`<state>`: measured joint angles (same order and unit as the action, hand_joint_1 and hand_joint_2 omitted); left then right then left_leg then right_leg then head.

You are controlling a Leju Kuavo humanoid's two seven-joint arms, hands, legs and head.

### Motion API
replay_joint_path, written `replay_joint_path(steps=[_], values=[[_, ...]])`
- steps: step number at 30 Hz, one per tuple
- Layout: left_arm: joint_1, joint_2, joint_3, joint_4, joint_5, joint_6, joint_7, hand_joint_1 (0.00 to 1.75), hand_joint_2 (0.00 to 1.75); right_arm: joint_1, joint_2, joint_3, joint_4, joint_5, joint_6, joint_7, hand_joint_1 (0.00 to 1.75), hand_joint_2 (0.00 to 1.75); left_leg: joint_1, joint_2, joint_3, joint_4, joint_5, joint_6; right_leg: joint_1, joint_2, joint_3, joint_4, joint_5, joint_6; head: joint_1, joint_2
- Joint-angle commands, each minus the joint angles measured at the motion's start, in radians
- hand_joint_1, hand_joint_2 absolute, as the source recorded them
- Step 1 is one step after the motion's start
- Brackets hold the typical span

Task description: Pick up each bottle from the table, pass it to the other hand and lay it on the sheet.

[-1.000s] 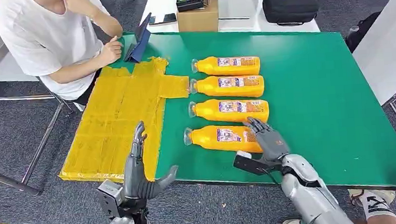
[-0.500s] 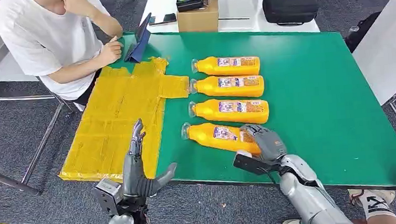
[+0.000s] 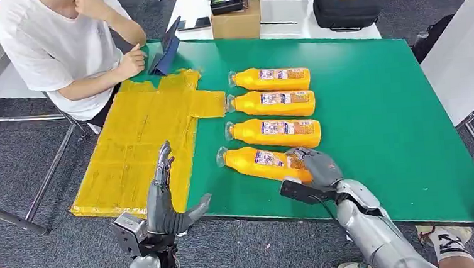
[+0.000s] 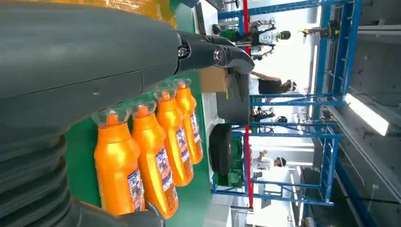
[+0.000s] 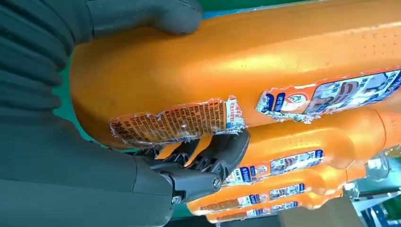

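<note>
Bottles: I count four orange bottles (image 3: 272, 100) lying beside the yellow sheet (image 3: 140, 141).
Right hand (image 3: 309, 167): I see it gripping the nearest bottle (image 3: 258, 162), farthest from the person (image 3: 58, 45).
Left hand (image 3: 164, 205): fingers spread, holding nothing, at the sheet's near edge.

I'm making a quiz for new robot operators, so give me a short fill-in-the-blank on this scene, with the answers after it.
1. The number of orange bottles lying on the green table is ____.
2. The right hand grips the bottle nearest the robot at its ____ end.
3. The left hand holds ____.
4. The colour of the sheet is ____.

Missing words: four; bottom; nothing; yellow
</note>
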<state>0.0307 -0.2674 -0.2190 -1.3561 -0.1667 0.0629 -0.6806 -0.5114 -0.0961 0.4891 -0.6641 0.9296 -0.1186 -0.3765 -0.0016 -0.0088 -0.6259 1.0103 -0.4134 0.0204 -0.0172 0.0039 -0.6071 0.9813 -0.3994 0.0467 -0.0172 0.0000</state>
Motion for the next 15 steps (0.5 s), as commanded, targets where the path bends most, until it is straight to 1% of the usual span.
replay_joint_path(steps=[1, 2, 3, 4, 5, 6, 7, 8, 9, 10, 11, 13, 15], values=[[-0.022, 0.028, -0.007, 0.027, 0.002, 0.004, 0.0, 0.0, 1.75, 0.04, 0.003, 0.003, 0.062, -0.092, 0.024, -0.042, 1.75, 1.75, 0.001, -0.001, 0.004, -0.001, -0.001, -0.001, 0.001, -0.002, 0.005, -0.002, -0.001, -0.002, 0.0, 0.0], [-0.02, 0.028, -0.005, 0.024, 0.002, 0.004, 0.0, 0.0, 1.75, 0.057, 0.008, -0.015, 0.037, -0.119, 0.027, -0.056, 1.75, 1.75, 0.001, -0.002, 0.006, -0.002, -0.001, -0.001, 0.002, -0.003, 0.007, -0.002, -0.002, -0.002, 0.0, 0.0], [-0.018, 0.028, -0.003, 0.02, 0.001, 0.005, 0.0, 0.0, 1.75, 0.072, 0.014, -0.031, 0.01, -0.142, 0.021, -0.07, 1.75, 1.75, 0.001, -0.002, 0.005, -0.001, -0.001, -0.001, 0.001, -0.003, 0.006, -0.002, -0.001, -0.002, 0.0, 0.0], [-0.015, 0.027, 0.001, 0.015, 0.0, 0.005, 0.0, 0.0, 1.75, 0.099, 0.027, -0.058, -0.042, -0.172, -0.003, -0.099, 1.75, 1.75, 0.001, -0.003, 0.006, -0.002, -0.001, -0.001, 0.002, -0.003, 0.007, -0.002, -0.002, -0.002, 0.0, 0.0], [-0.013, 0.027, 0.003, 0.01, 0.0, 0.005, 0.0, 0.0, 1.75, 0.121, 0.037, -0.077, -0.089, -0.197, -0.003, -0.121, 1.75, 1.75, 0.002, -0.003, 0.007, -0.002, -0.002, -0.002, 0.002, -0.003, 0.008, -0.002, -0.002, -0.003, 0.0, 0.0], [-0.014, 0.026, 0.005, 0.01, 0.0, 0.005, 0.001, 0.0, 1.75, 0.136, 0.042, -0.088, -0.123, -0.215, 0.001, -0.134, 1.75, 1.75, 0.001, -0.002, 0.005, -0.001, -0.001, -0.001, 0.001, -0.002, 0.006, -0.002, -0.001, -0.002, 0.0, 0.0], [-0.015, 0.021, 0.009, 0.011, 0.004, 0.005, 0.007, 0.0, 1.75, 0.161, 0.051, -0.106, -0.183, -0.237, -0.004, -0.15, 1.75, 1.75, 0.002, -0.002, 0.007, -0.002, -0.002, -0.002, 0.002, -0.002, 0.008, -0.002, -0.003, -0.003, 0.0, 0.0], [-0.014, 0.01, 0.017, 0.01, 0.014, 0.003, 0.017, 0.0, 1.75, 0.181, 0.056, -0.114, -0.24, -0.243, -0.012, -0.151, 1.75, 1.75, 0.001, -0.001, 0.004, -0.001, -0.002, -0.001, 0.001, -0.001, 0.005, -0.001, -0.002, -0.002, 0.0, 0.0], [-0.013, 0.007, 0.017, 0.009, 0.017, 0.002, 0.02, 0.0, 1.75, 0.194, 0.063, -0.125, -0.278, -0.247, -0.021, -0.148, 1.75, 1.75, 0.002, 0.0, 0.006, -0.001, -0.003, -0.002, 0.002, 0.0, 0.007, -0.001, -0.003, -0.003, 0.0, 0.0], [-0.013, 0.007, 0.016, 0.01, 0.017, 0.002, 0.02, 0.0, 1.75, 0.197, 0.064, -0.125, -0.292, -0.247, -0.021, -0.146, 1.75, 1.75, 0.001, 0.0, 0.003, 0.0, -0.002, -0.002, 0.001, 0.0, 0.004, 0.0, -0.002, -0.002, 0.0, 0.0], [-0.012, 0.007, 0.015, 0.011, 0.018, 0.002, 0.02, 0.0, 1.75, 0.207, 0.073, -0.139, -0.322, -0.254, -0.031, -0.142, 1.75, 1.75, 0.001, 0.0, 0.005, 0.0, -0.003, -0.002, 0.002, 0.0, 0.006, 0.0, -0.003, -0.003, 0.0, 0.0], [-0.011, 0.007, 0.017, 0.011, 0.019, 0.003, 0.021, 0.0, 1.75, 0.215, 0.082, -0.148, -0.357, -0.26, -0.034, -0.145, 1.75, 1.75, 0.0, -0.001, 0.0, 0.0, -0.001, -0.001, 0.001, 0.0, 0.0, 0.0, -0.001, -0.001, 0.0, 0.0], [-0.012, 0.003, 0.023, 0.013, 0.027, 0.008, 0.024, 0.0, 1.75, 0.226, 0.091, -0.165, -0.385, -0.265, -0.058, -0.148, 1.75, 1.75, 0.001, -0.001, -0.001, 0.0, -0.002, -0.001, 0.001, 0.0, 0.0, 0.001, -0.001, -0.002, 0.0, 0.0]])
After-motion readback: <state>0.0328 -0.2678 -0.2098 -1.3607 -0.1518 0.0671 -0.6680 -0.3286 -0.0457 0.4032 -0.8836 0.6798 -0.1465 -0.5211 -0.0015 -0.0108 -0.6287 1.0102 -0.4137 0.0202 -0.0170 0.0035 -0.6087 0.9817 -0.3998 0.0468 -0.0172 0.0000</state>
